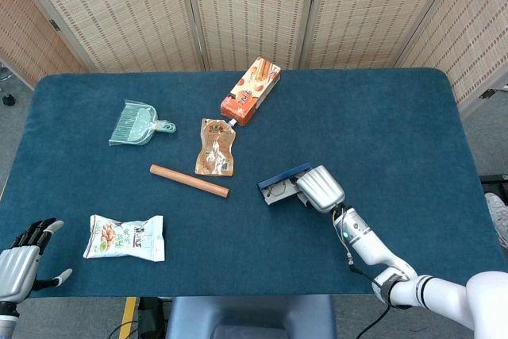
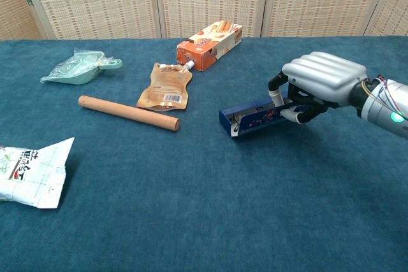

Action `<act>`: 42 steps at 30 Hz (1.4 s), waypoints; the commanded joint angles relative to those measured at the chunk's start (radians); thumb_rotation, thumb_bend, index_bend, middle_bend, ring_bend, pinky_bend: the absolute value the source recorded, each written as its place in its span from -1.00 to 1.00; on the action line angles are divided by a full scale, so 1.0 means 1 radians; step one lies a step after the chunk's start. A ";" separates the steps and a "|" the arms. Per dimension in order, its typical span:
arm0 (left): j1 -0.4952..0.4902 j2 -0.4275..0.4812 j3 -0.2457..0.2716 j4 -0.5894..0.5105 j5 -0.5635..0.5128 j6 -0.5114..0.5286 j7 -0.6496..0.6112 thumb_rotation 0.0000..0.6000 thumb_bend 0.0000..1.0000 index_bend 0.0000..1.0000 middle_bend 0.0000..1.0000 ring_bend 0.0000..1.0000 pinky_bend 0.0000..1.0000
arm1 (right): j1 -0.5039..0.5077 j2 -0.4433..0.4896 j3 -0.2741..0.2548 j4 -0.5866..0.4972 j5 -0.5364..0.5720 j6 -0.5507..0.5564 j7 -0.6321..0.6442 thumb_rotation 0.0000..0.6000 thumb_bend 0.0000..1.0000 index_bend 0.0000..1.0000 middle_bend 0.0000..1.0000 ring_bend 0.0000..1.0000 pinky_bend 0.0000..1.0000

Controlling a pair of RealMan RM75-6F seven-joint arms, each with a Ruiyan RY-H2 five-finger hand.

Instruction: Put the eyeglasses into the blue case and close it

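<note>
No text on any package is legible.

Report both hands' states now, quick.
Left hand: open, holding nothing, at the table's near left edge.
Right hand: fingers closed around the blue case, holding it.

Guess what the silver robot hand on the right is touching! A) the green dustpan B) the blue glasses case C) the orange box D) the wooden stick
B: the right robot hand rests its fingers on the blue glasses case, while the wooden stick, the orange box and the green dustpan lie apart from it on the table.
</note>
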 commanded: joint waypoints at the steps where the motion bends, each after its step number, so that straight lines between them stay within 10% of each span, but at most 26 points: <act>1: -0.001 0.000 0.001 -0.001 0.000 -0.002 0.001 1.00 -0.61 -0.65 -0.74 -0.79 -0.57 | 0.015 -0.010 0.014 0.010 0.008 -0.008 -0.005 1.00 0.03 0.27 0.94 1.00 1.00; 8: 0.002 0.006 0.003 -0.008 -0.004 -0.002 0.003 1.00 -0.61 -0.65 -0.74 -0.79 -0.57 | 0.064 -0.048 0.051 0.049 0.037 -0.040 -0.014 1.00 0.03 0.19 0.94 1.00 1.00; 19: 0.005 0.019 0.010 -0.025 -0.007 -0.008 -0.001 1.00 -0.61 -0.65 -0.74 -0.79 -0.57 | 0.153 -0.158 0.114 0.152 0.173 -0.160 -0.146 1.00 0.03 -1.00 0.90 1.00 1.00; 36: 0.013 0.029 0.009 -0.027 -0.013 -0.001 -0.011 1.00 -0.61 -0.65 -0.74 -0.79 -0.57 | 0.142 -0.063 0.124 0.041 0.183 -0.110 -0.076 1.00 -0.01 -1.00 0.88 1.00 1.00; 42: 0.007 0.024 0.007 -0.030 -0.012 -0.010 -0.005 1.00 -0.61 -0.65 -0.74 -0.79 -0.57 | 0.112 0.033 0.081 -0.081 0.169 -0.111 -0.090 1.00 -0.32 -1.00 0.88 1.00 1.00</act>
